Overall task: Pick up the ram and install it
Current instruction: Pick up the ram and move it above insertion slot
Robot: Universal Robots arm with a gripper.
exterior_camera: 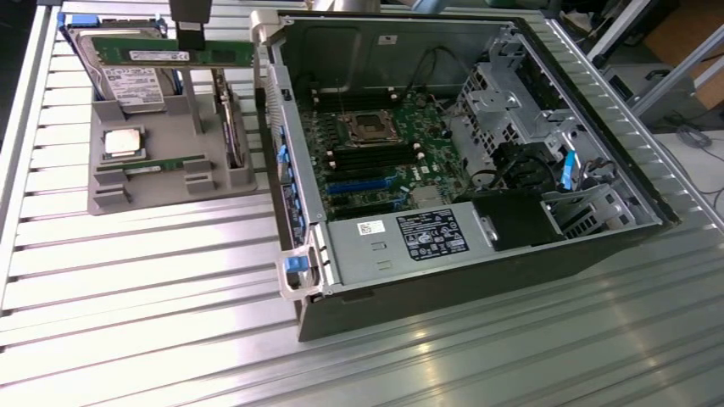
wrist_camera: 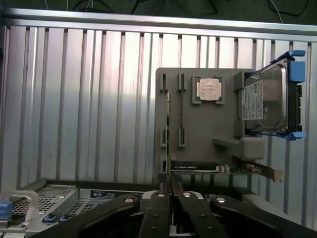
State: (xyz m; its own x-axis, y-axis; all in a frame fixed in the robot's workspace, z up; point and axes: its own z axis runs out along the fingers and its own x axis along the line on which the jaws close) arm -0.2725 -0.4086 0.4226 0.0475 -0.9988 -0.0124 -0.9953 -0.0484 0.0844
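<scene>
End effector (exterior_camera: 190, 42) clamps the ram (exterior_camera: 142, 52); long axis level, running across the exterior view.

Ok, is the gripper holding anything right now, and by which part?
Yes: the gripper is shut on the ram, pinching its upper long edge near mid-length, above the gray tray.

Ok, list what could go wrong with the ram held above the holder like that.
1. The gripper pinches the ram on a narrow patch, so the long stick might tilt in the grip.
2. It hangs over the grey holder and the hard drive; a slip could drop it onto them.
3. Its end sits close to the computer case wall and might clip it.
</scene>
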